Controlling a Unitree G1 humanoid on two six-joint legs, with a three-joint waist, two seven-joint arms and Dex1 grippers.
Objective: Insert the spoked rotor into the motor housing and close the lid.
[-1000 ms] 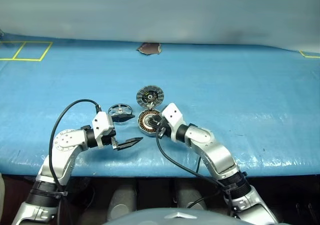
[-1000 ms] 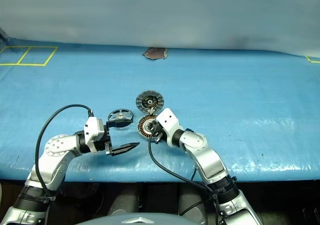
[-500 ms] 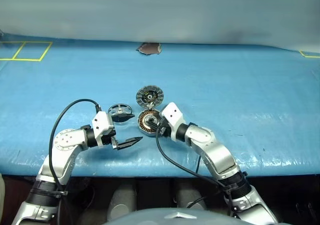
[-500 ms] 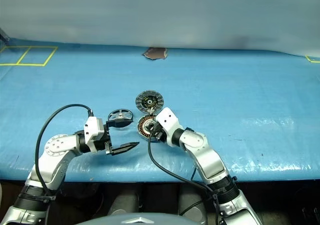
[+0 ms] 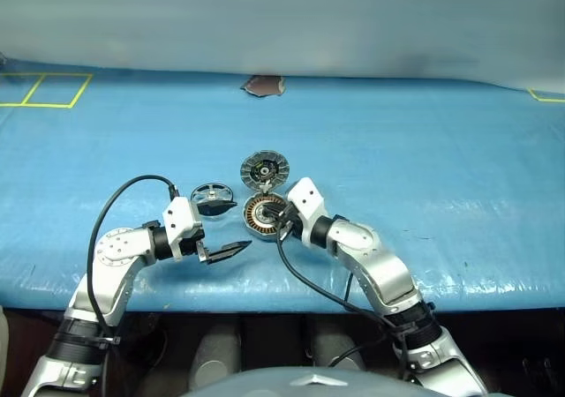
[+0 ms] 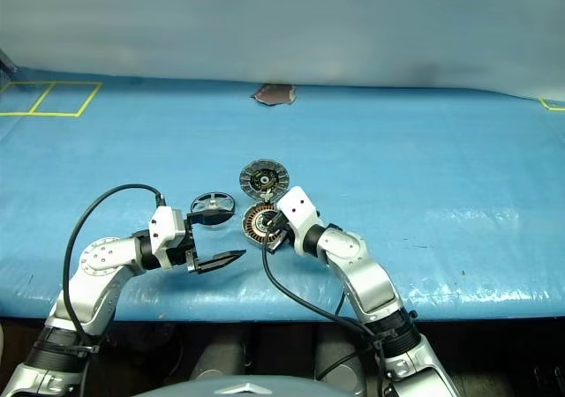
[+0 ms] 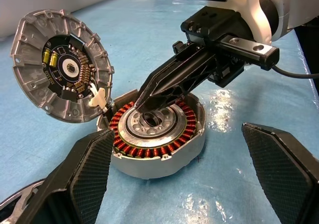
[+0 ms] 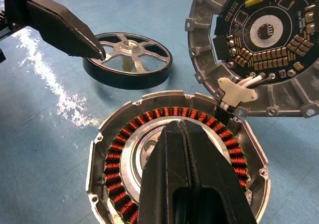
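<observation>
Right gripper jaws together over motor housing hub; left gripper jaws apart.

I could read no text, label, brand or number anywhere; any print on the lid's board was too fine.

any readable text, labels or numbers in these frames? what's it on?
None readable.
Circuit board inside the lid: faint pale print beside its parts, too small to read.
Motor housing, spoked rotor: no markings visible.
Blue table cover: yellow tape outlines only, no lettering.
</observation>
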